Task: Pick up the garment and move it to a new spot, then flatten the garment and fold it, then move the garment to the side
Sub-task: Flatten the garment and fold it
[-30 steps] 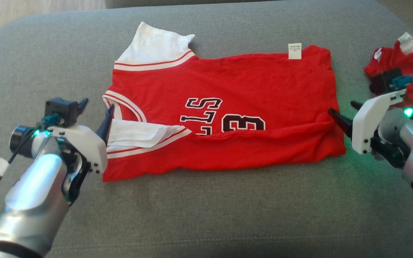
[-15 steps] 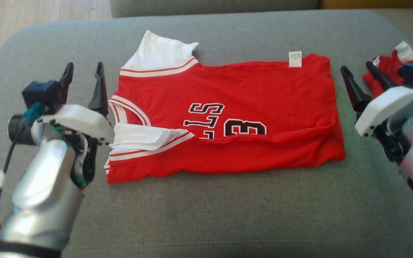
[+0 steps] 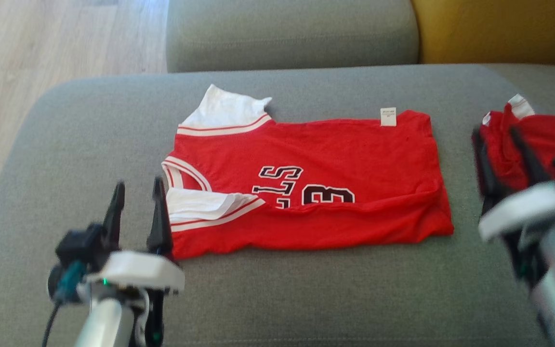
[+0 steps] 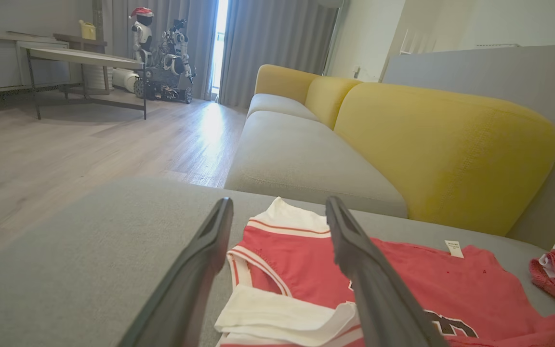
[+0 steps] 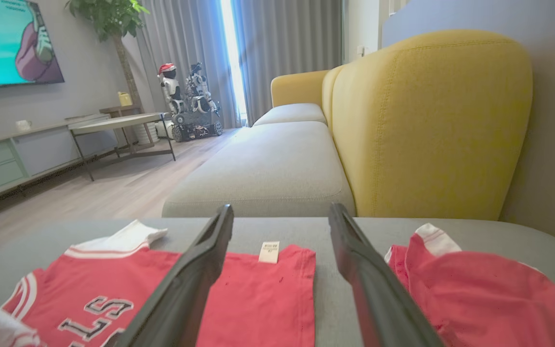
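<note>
Down at seven o'clock, on the left gripper [image 3: 139, 183]: spread wide, holding nothing, tips pointing to twelve, just beside the collar-and-sleeve end of the garment [image 3: 316, 193]. Over at three o'clock, on the right gripper [image 3: 495, 132]: blurred, spread just as wide, empty too, near the hem end, with a second red garment [image 3: 542, 140] heaped just beyond. Between the two, lying flat on the grey cushion [image 3: 306, 299], partly folded, long axis running nine to three. Looks like a fold step: calls for a grab at each short end. Sits closer on the left side, almost at the white sleeve [image 3: 200, 202]; needs a short reach toward nine on the right.
</note>
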Controlling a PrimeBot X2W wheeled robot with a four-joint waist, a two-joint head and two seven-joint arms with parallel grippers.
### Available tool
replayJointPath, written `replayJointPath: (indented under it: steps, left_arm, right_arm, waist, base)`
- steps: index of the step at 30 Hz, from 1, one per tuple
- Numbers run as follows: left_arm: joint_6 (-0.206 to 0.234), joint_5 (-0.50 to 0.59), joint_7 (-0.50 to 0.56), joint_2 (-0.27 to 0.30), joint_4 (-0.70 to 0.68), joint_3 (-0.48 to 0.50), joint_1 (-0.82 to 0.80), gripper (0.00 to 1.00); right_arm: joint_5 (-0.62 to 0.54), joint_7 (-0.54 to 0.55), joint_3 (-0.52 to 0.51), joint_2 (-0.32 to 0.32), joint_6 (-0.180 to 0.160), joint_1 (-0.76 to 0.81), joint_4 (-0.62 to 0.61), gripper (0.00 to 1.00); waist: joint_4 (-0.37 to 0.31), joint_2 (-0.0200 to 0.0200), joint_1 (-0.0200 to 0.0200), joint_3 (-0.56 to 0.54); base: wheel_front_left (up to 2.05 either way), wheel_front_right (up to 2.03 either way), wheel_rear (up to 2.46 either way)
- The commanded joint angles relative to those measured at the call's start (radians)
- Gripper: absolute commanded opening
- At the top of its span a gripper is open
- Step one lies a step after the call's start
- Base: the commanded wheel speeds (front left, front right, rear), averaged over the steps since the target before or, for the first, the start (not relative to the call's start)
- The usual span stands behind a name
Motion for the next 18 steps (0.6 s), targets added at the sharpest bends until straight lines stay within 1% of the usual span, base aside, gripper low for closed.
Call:
replayJointPath:
  steps: [1,5,9,12,15,18]
  left_arm:
    - [-0.005,0.008,-0.007,0.004,-0.040,0.049,-0.026,1.00]
    - [-0.025,0.037,-0.008,-0.030,-0.068,0.080,0.043,1.00]
    - [-0.027,0.050,-0.008,-0.054,-0.081,0.104,0.114,1.00]
    - [-0.026,0.042,-0.008,-0.057,-0.077,0.095,0.128,1.00]
    - [-0.020,0.038,-0.008,-0.057,-0.067,0.077,0.118,1.00]
    - [-0.010,0.054,-0.008,-0.057,-0.021,0.065,0.103,1.00]
  right_arm:
    - [-0.044,-0.011,-0.012,0.011,-0.001,0.026,-0.049,1.00]
    - [-0.188,-0.011,-0.152,0.101,-0.001,0.178,-0.183,1.00]
    - [-0.293,-0.011,-0.259,0.186,-0.001,0.311,-0.281,1.00]
    - [-0.326,-0.011,-0.285,0.211,-0.001,0.347,-0.308,1.00]
    - [-0.341,-0.003,-0.292,0.221,-0.001,0.358,-0.327,1.00]
    - [-0.348,0.007,-0.298,0.227,-0.001,0.357,-0.342,1.00]
  waist:
    - [0.003,0.0000,0.0000,-0.010]
    - [0.005,0.0000,0.0000,-0.013]
    - [-0.003,0.0000,0.0000,-0.008]
    - [-0.007,0.0000,0.0000,-0.003]
    - [-0.013,0.0000,0.0000,0.002]
    - [-0.021,0.0000,0.0000,0.005]
  base:
    - [0.00,0.00,0.00]
    - [0.00,0.00,0.00]
    - [0.00,0.00,0.00]
    - [0.00,0.00,0.00]
    - [0.00,0.00,0.00]
    - [0.00,0.00,0.00]
